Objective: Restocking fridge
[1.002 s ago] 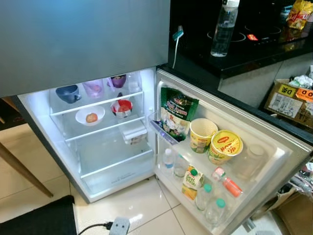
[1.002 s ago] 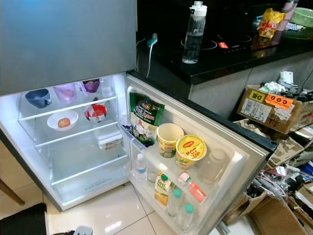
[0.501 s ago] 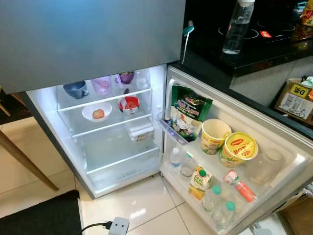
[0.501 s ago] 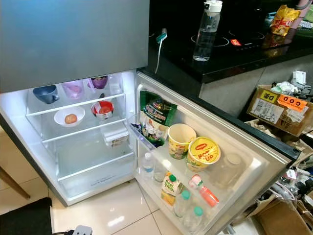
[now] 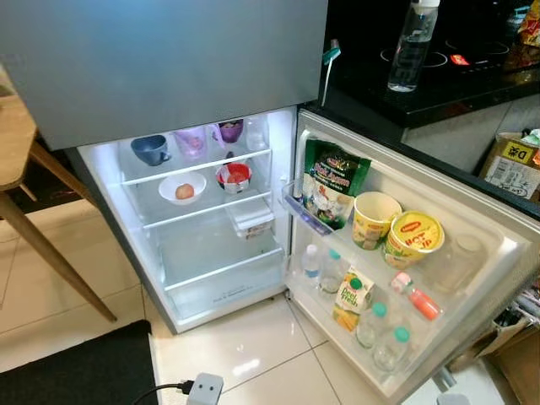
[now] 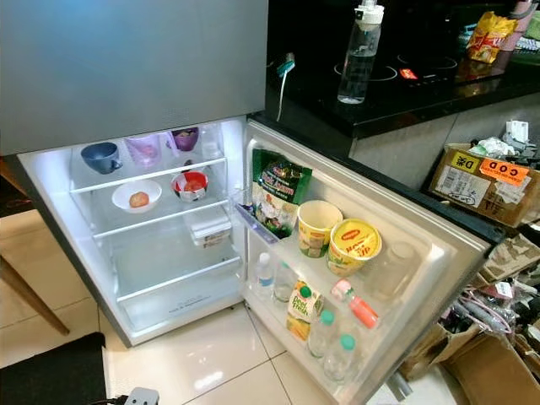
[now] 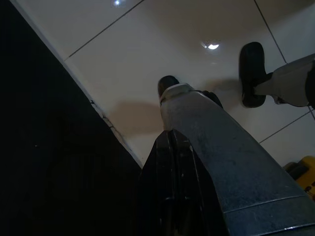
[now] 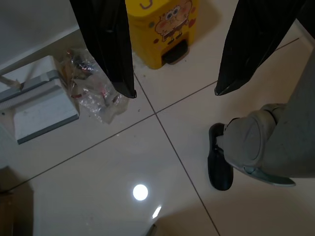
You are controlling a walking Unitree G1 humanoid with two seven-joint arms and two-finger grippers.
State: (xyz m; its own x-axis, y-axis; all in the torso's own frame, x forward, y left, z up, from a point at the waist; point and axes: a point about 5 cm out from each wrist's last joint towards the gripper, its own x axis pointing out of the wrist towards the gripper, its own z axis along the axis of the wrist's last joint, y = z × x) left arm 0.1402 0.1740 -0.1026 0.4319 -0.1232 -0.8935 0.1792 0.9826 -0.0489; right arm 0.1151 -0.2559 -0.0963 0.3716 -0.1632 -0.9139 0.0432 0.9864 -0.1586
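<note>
The fridge (image 5: 221, 291) stands open with its lower compartment lit. Its glass shelves hold a blue cup (image 5: 150, 148), a white bowl (image 5: 182, 187) with a small fruit, a red bowl (image 5: 234, 175) and a small box (image 5: 251, 221). The open door (image 5: 472, 211) carries a green bag (image 5: 333, 181), two noodle cups (image 5: 375, 218), a juice carton (image 5: 353, 297) and several small bottles (image 5: 392, 348). My left gripper (image 7: 170, 142) hangs shut over the floor tiles beside my leg. My right gripper (image 8: 174, 92) hangs open above the tiles, nothing between its fingers.
A clear water bottle (image 5: 413, 46) stands on the black counter right of the fridge. Cardboard boxes (image 5: 513, 164) crowd the floor at the right. A wooden table leg (image 5: 51, 245), a black mat (image 5: 76, 371) and a power strip (image 5: 205, 390) lie left and front. A yellow bin (image 8: 162, 27) sits behind my right foot.
The whole view has shifted, so the camera moved: the fridge sits further right in the picture and a wooden table edge has come in at the left. Nothing in the fridge moved.
</note>
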